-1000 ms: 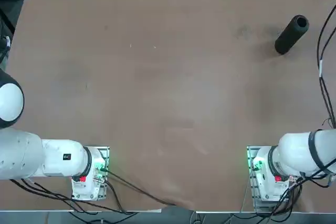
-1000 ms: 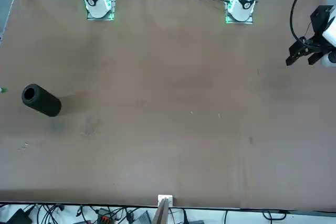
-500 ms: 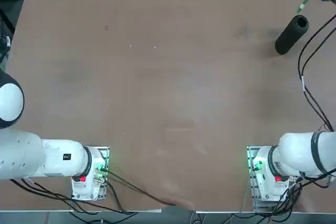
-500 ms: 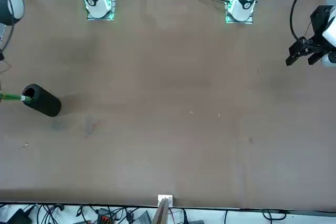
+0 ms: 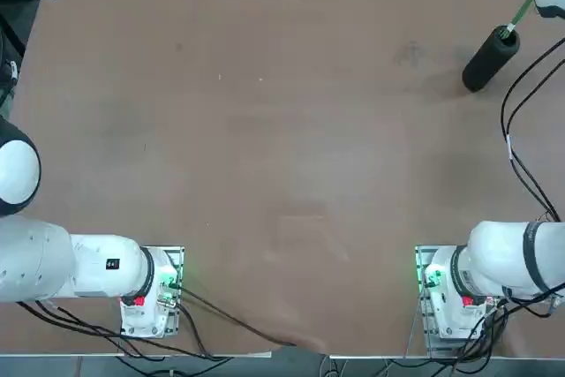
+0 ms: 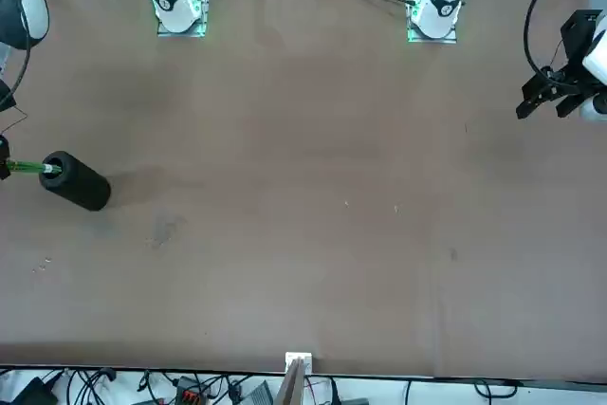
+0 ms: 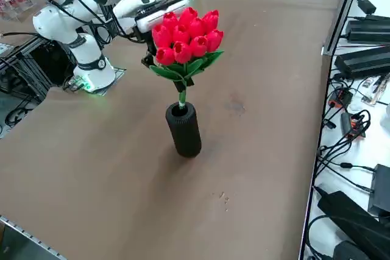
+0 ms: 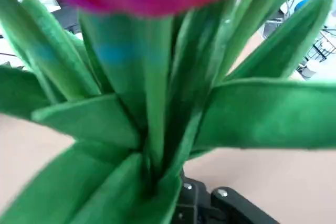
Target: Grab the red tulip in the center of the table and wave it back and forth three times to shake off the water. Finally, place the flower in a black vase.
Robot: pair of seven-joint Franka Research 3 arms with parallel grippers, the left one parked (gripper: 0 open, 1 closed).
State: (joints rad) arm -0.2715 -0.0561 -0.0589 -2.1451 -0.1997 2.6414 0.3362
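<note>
At the mouth of the black vase [image 7: 184, 131], held the red tulip [image 7: 187, 39] pinched in the right gripper [image 8: 202, 189], risking to topple the vase by slanted pushing.

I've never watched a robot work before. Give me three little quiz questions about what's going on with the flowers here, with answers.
1. True or false: the vase is standing straight up on the table.
2. Fill in the blank: the blooms are the colour ____.
3. Which part of the tulips is at the vase's mouth: the blooms, the leaves or the stem?

Key:
1. True; in the right side view its open mouth faces up, and the right gripper has the flowers above it.
2. Red.
3. The stem.
</note>
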